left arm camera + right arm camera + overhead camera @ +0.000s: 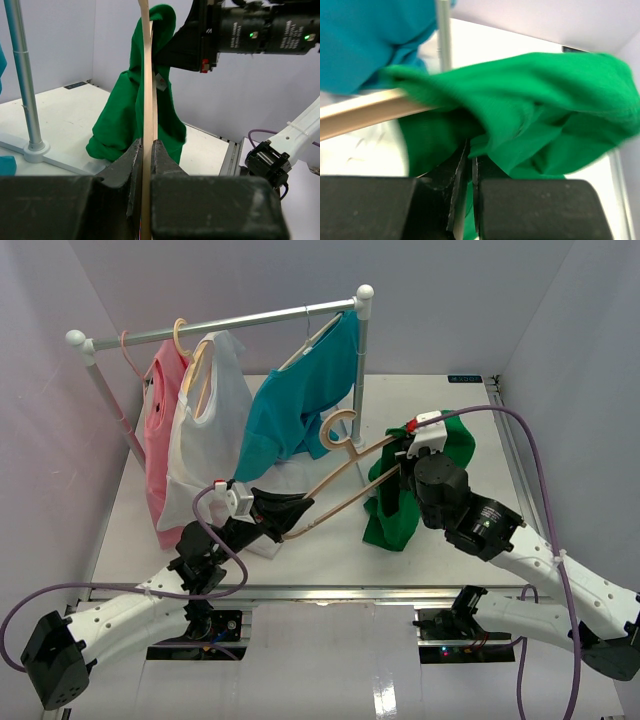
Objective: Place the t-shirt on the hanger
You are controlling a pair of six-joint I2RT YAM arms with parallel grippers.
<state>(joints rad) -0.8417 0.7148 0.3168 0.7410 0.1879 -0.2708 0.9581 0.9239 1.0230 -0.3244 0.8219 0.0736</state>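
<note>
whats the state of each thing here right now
hanger: held off the rail, tilted
green t-shirt: bunched over one hanger arm
left gripper: shut on hanger
right gripper: shut on green t-shirt
teal t-shirt: hung on rail
white shirt: hung on rail
pink shirt: hung on rail

Matt green cloth t-shirt (120,120), smooth pale wood hanger (147,100), shiny metal rail (230,323) w/ white plastic knobs (365,292)

Bright, even diffuse light, soft faint shadows, sharp overhead view, t-shirt (545,100) motion-blurred in the right wrist view
</note>
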